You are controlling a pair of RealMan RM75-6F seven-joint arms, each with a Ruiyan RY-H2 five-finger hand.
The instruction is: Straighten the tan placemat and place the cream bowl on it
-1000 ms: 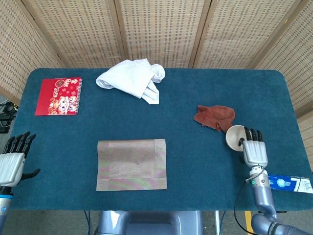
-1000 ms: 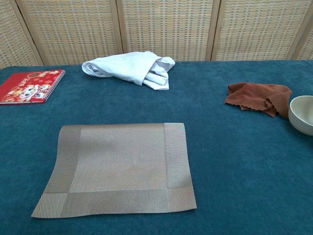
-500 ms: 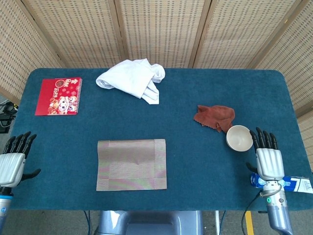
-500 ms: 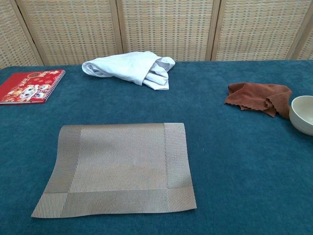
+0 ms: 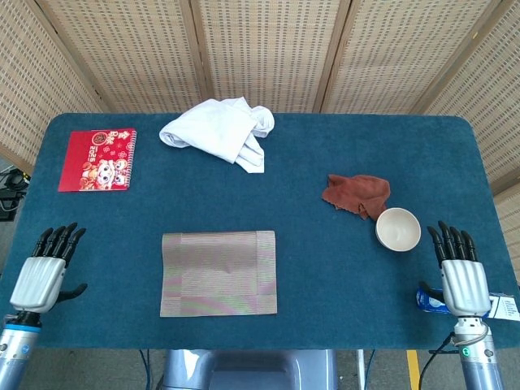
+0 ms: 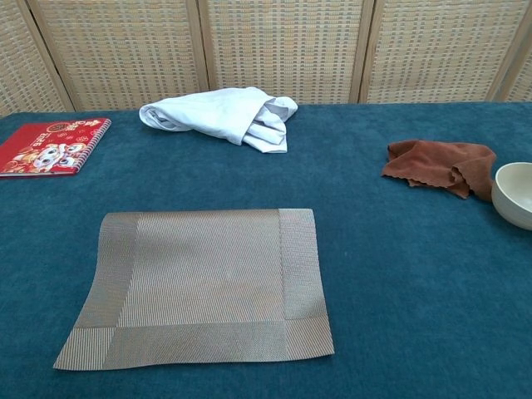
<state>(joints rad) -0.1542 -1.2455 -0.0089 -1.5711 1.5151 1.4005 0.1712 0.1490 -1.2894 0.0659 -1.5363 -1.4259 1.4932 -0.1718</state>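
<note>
Head view, lower corners: left hand and right hand hover palm-down above the table's near edge, fingers spread, each holding nothing. Lower centre: the placemat lies folded at its far edge and looks square to the table, but straightening appears not yet done. Right of centre: the bowl stands upright, just beside a brown cloth, well apart from the mat. Next, probably, the left hand reaches in over the placemat.

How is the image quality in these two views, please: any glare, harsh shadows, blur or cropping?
Head view: even, soft light, no glare, sharp throughout; cream bowl casts only a faint shadow. Chest view: equally sharp and evenly lit, but the bowl is cropped at the right edge and neither hand shows.
</note>
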